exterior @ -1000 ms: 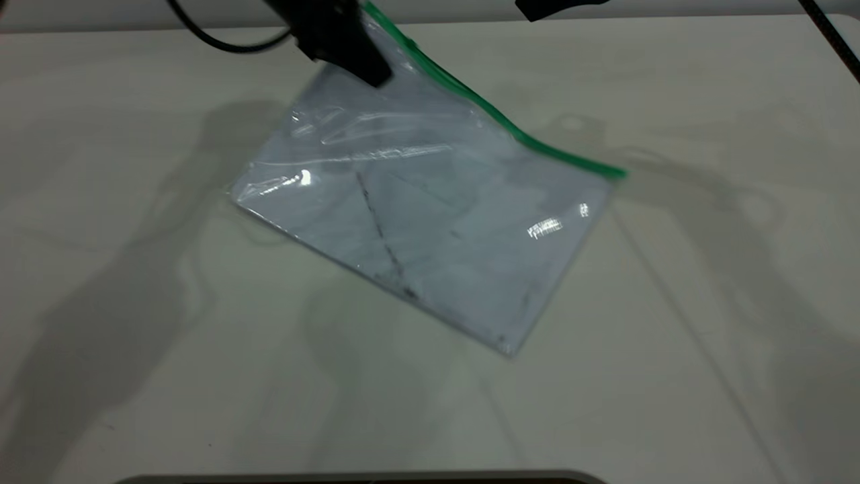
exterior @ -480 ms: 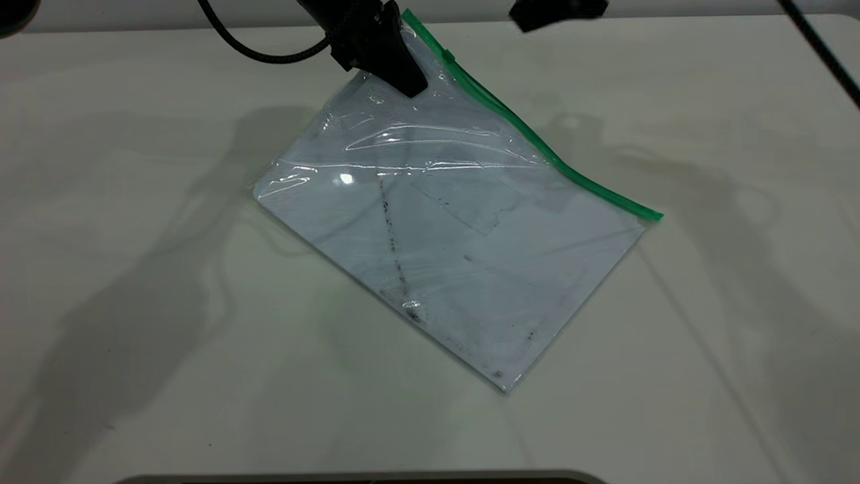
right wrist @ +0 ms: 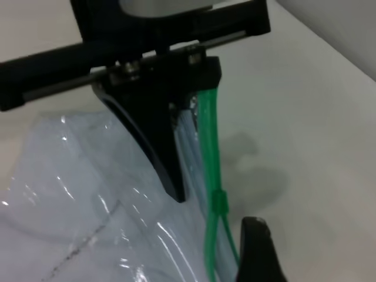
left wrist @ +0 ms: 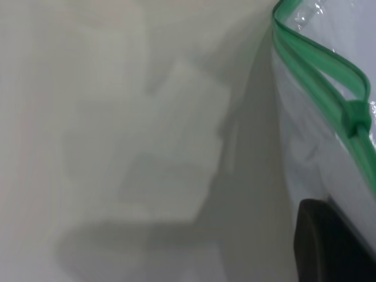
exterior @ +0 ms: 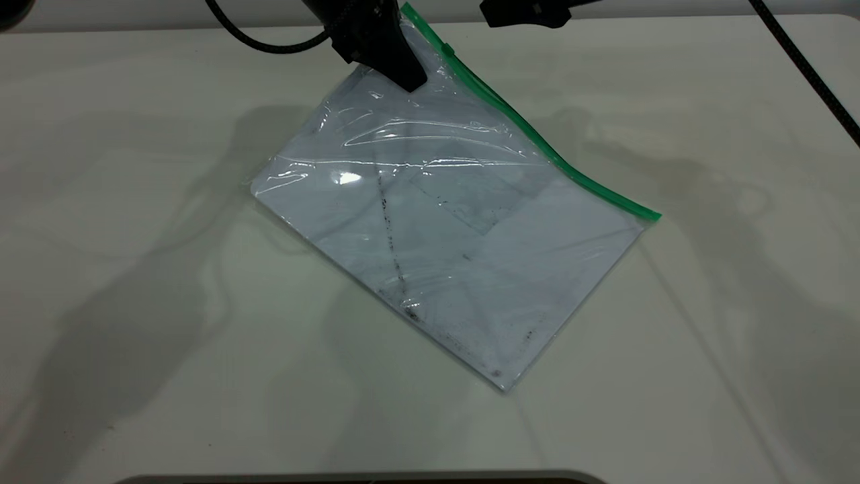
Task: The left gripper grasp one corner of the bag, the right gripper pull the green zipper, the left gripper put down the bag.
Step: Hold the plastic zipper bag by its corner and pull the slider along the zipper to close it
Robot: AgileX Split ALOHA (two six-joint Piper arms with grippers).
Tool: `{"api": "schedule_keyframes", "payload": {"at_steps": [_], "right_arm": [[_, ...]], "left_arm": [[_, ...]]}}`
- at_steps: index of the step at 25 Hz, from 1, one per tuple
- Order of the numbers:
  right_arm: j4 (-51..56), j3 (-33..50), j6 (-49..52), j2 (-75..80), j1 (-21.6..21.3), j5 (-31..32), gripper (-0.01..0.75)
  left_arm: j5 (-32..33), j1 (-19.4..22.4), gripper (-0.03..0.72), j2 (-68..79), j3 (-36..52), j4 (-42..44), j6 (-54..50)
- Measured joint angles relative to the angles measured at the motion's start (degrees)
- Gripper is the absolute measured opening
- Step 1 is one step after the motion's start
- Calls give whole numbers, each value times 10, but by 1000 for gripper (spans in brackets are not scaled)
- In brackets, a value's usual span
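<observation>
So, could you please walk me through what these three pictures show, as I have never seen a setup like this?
These are three camera views of one two-armed robot at a pale table. The wide picture comes from a camera outside the rig, looking down at the table. The other two come from small cameras mounted on each arm's wrist.

On the table lies the bag, a flat clear plastic pouch with a white sheet inside. The green zipper runs along one long edge, and its small slider sits near the raised end.

The left claw, black and pointed, is shut on the corner of the bag and holds it lifted while the rest stays on the table. The right claw hovers at the far edge, close to the slider, holding nothing; only one finger shows in its own camera.
</observation>
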Motion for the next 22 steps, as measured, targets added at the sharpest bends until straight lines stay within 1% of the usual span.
{"api": "schedule_keyframes", "payload": {"at_steps": [3,6,8,15,18,22], "right_arm": [[5,0,0,0,0,33,521],[3,0,0,6,0,72,522],[-7,0,0,9,0,83,522],[-21,0,0,10,0,95,522],[-22,0,0,10,0,96,522],[-22,0,0,15,0,96,519]], "left_arm": [[0,0,53,0,0,0,10],[0,0,53,0,0,-6,41],[0,0,53,0,0,-16,69],[0,0,53,-5,0,-51,206],[0,-1,53,-7,0,-53,231],[0,-1,53,-7,0,-65,238]]}}
